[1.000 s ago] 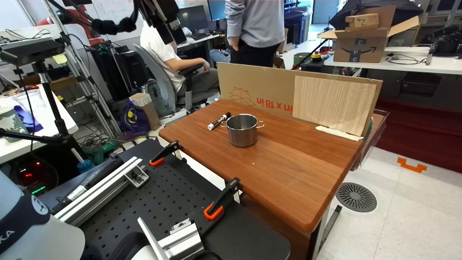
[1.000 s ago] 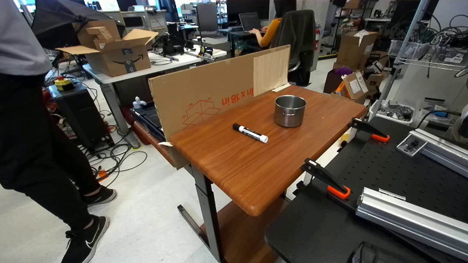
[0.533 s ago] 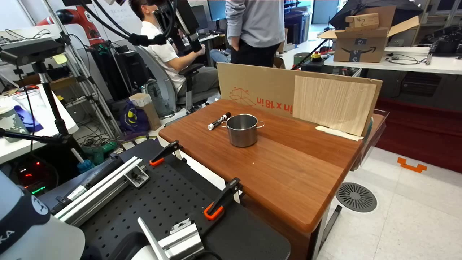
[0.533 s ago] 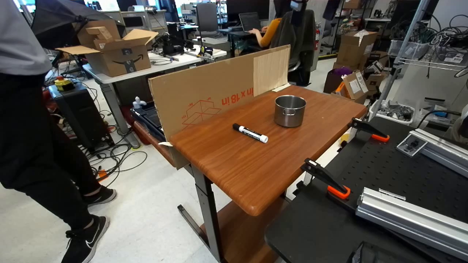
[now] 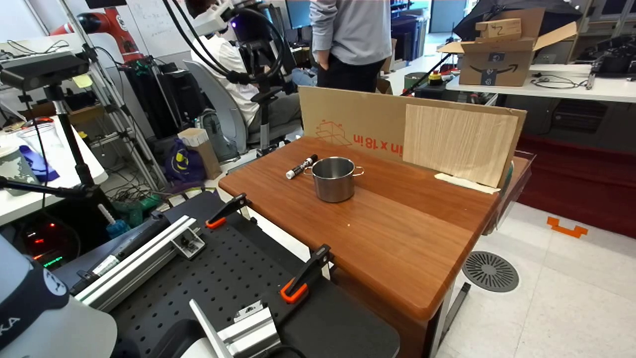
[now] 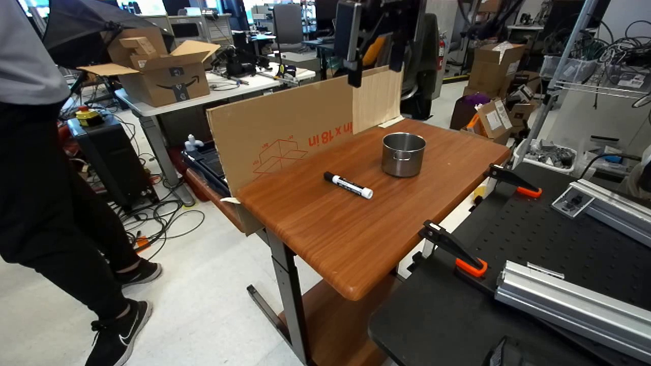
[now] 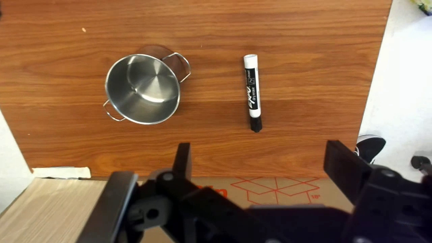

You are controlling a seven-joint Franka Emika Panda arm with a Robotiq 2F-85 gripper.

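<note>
My gripper [image 7: 259, 144] stands wide open, with nothing between its fingers [image 7: 182, 158]. It hangs high over the wooden table [image 6: 315, 223]; in an exterior view the gripper [image 6: 375, 73] appears at the top, in front of the cardboard. On the table lies a white marker [image 7: 253, 91] with a black cap, its cap end towards the gripper in the wrist view. Beside the marker stands an upright steel pot [image 7: 142, 89] with two wire handles, its inside empty. Both exterior views also show the pot [image 5: 334, 184] and the marker [image 6: 348, 185], apart from each other.
A cardboard sheet [image 6: 285, 137] with a pale wood-grain panel [image 5: 459, 141] stands upright along the table's far edge. Black clamps [image 5: 308, 273] grip the near edge beside a black perforated board [image 5: 238, 253]. A person [image 5: 353, 40] stands behind the cardboard.
The arm and gripper have come down and over towards the table, entering an exterior view from the top. The jaws have stayed open. Pot and marker have not moved.
</note>
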